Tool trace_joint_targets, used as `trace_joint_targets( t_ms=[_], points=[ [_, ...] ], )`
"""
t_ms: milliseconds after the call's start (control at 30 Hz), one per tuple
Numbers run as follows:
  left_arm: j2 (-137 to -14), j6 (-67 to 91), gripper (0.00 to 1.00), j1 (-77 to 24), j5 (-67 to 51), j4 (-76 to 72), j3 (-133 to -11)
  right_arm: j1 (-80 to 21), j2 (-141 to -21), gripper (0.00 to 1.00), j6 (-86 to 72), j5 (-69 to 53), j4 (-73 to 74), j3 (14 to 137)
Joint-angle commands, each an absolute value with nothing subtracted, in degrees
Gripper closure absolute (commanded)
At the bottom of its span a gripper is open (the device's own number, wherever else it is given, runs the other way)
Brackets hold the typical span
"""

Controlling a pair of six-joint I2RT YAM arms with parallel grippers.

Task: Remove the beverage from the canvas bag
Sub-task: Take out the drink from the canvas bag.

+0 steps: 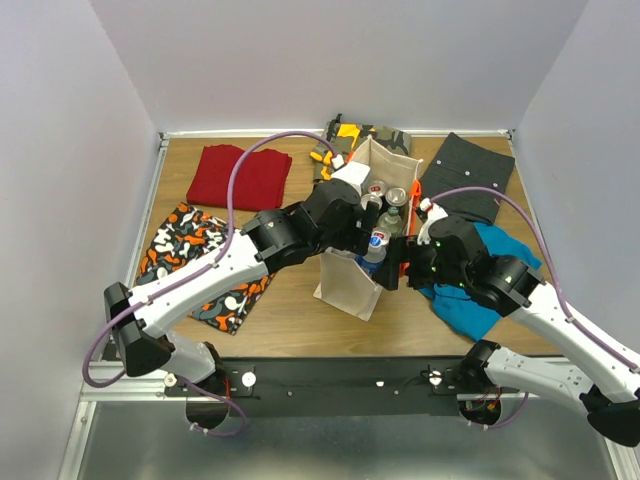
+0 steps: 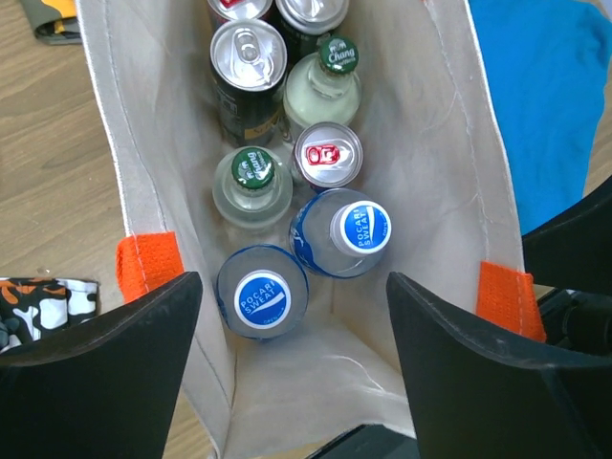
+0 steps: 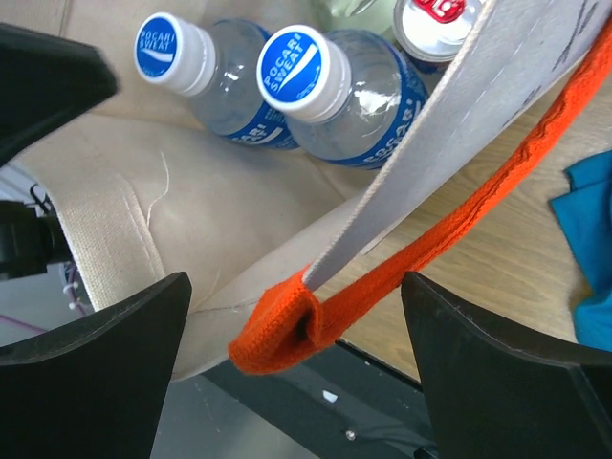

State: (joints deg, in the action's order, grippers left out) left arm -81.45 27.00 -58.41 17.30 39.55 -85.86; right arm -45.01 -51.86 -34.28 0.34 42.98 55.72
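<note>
The beige canvas bag (image 1: 347, 288) stands upright mid-table with its mouth open. Inside stand two blue-capped Pocari Sweat bottles (image 2: 261, 303) (image 2: 360, 228), green-capped glass bottles (image 2: 252, 170) and several cans, one of them a red-topped can (image 2: 328, 153). My left gripper (image 2: 294, 287) hangs open over the near end of the bag's mouth, above the blue-capped bottles, holding nothing. At the bag's right side my right gripper (image 3: 295, 282) stands wide open. The orange handle (image 3: 287, 330) and the bag's rim (image 3: 449, 105) pass between its fingers (image 3: 478, 354) without being pinched. The two blue-capped bottles (image 3: 301, 62) show beyond it.
Folded clothes lie around the bag: a red one (image 1: 240, 175) at back left, a patterned orange-black one (image 1: 195, 265) at left, a dark grey one (image 1: 465, 180) at back right, a blue one (image 1: 480, 290) under the right arm, and a camouflage one (image 1: 350, 133) behind.
</note>
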Motion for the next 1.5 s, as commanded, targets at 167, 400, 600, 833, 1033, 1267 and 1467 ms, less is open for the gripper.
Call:
trace_joint_targets(
  t_ms=[167, 400, 600, 833, 1033, 1267, 1467],
  points=[
    [-83.7, 27.8, 0.01, -58.2, 15.3, 40.6, -86.0, -45.5, -51.2, 0.00, -31.5, -7.6, 44.0, 53.2],
    [-85.1, 28.2, 0.01, -58.2, 14.2, 40.3, -85.2, -45.4, -50.5, 0.00, -31.8, -6.4, 44.8, 52.5],
    [-86.2, 27.7, 0.10, -58.3, 11.4, 39.7, -84.9, -45.5, -48.8, 0.00, -32.2, -3.7, 45.5, 51.9],
    [-85.3, 30.3, 0.16, -58.2, 15.2, 41.3, -82.2, -45.5, -48.7, 0.00, -32.1, -2.5, 46.1, 51.9],
    [-82.2, 31.6, 0.15, -57.8, 18.4, 41.7, -79.7, -45.4, -48.9, 0.00, -31.9, -1.8, 46.3, 52.2],
    [-80.7, 32.5, 0.16, -57.0, 19.7, 42.1, -77.8, -45.4, -48.9, 0.00, -31.7, -1.6, 46.2, 52.5],
    [-83.2, 32.5, 0.17, -56.9, 19.4, 42.7, -77.8, -45.4, -49.1, 0.00, -31.7, -1.6, 46.1, 52.8]
  ],
)
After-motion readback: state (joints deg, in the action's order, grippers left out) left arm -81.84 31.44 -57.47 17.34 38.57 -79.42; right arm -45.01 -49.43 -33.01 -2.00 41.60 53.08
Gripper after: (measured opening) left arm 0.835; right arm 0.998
